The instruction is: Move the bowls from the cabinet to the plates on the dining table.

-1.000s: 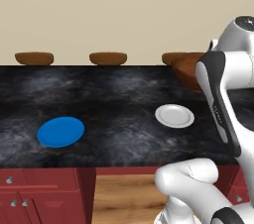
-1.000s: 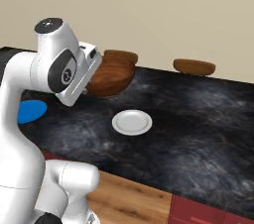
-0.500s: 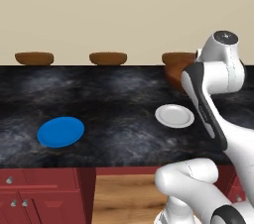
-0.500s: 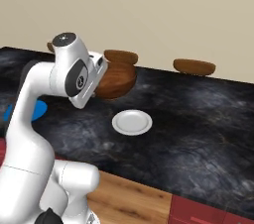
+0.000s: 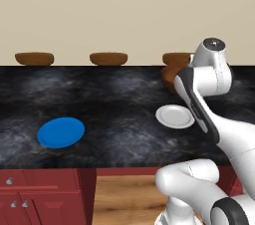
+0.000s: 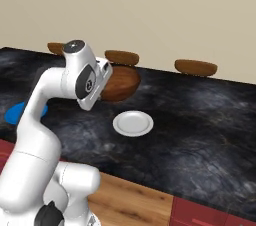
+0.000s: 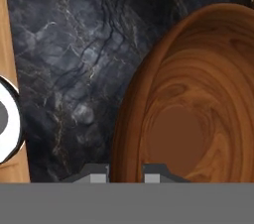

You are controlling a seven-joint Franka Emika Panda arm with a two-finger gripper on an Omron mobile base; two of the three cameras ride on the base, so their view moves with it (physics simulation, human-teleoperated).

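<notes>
The hand is gripping the rim of the dark wooden bowl, seemingly hanging well above the black marbled tabletop, nearly over the white plate. The blue plate is lying well apart. Three brown stool tops are lining the far edge under a beige wall.

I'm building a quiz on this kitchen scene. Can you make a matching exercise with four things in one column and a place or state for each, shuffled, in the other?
Things:
1. dark brown glossy wooden bowl
2. bright blue round plate
3. white-grey round plate
4. flat brown oval stool top

Places or states:
A. lying bare at the left of the black marbled table top
B. beyond the table's far edge
C. held up off the table by the gripper
D. lying bare nearly under the held bowl

Pairs: 1-C, 2-A, 3-D, 4-B
</notes>
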